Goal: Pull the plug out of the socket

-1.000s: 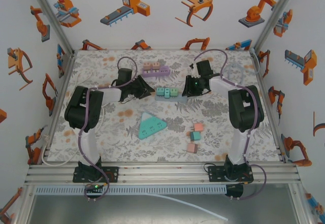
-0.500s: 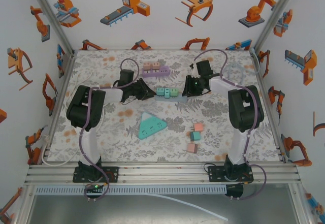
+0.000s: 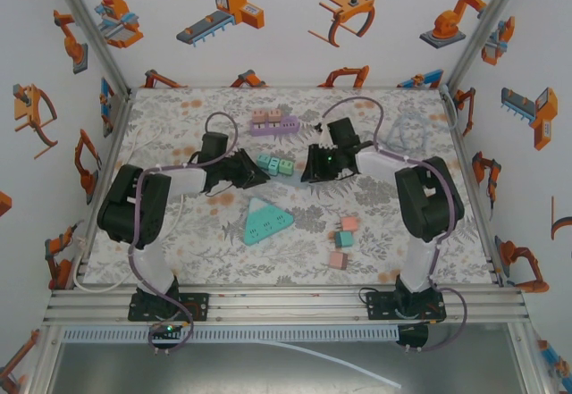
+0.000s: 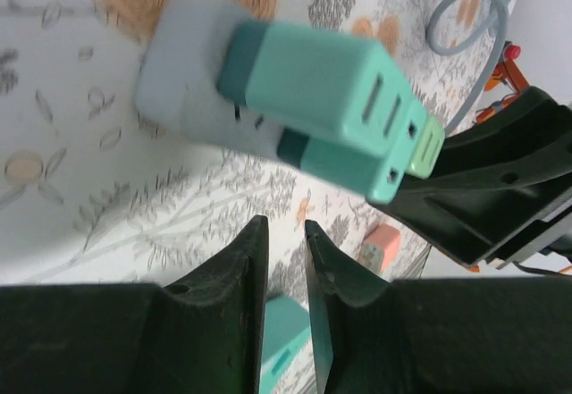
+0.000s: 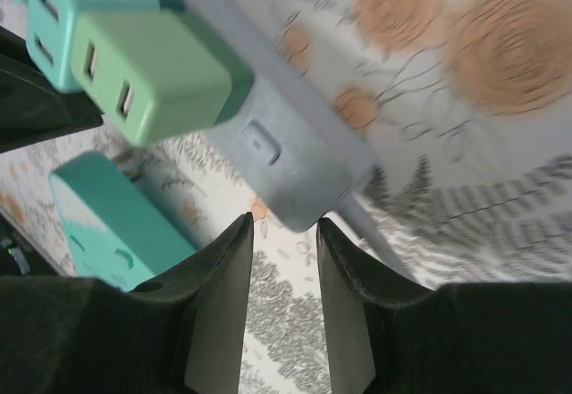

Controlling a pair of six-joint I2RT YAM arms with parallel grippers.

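A grey socket strip [image 4: 179, 81] lies on the flowered mat with teal plugs [image 3: 275, 165] and a light green plug [image 5: 156, 72] seated in it. In the left wrist view the teal plugs [image 4: 322, 86] sit above my left gripper [image 4: 283, 229], whose fingers stand a narrow gap apart with nothing between them. My left gripper [image 3: 253, 172] is at the strip's left end. My right gripper [image 3: 310, 169] is at the right end. In the right wrist view the strip's rounded end [image 5: 304, 188] sits right at the tips of the open right gripper [image 5: 284, 224], and its cable [image 5: 375, 233] runs off beside the right finger.
A teal triangular socket [image 3: 267, 220] lies nearer the front, also seen as the teal block [image 5: 107, 224]. A purple strip with pink plugs [image 3: 273, 123] sits at the back. Loose pink and teal cubes [image 3: 342, 238] lie front right. The right arm's black body [image 4: 500, 188] crowds the left wrist view.
The grey strip with its plugs has shifted left on the mat. The right gripper moved left with it, following its end.
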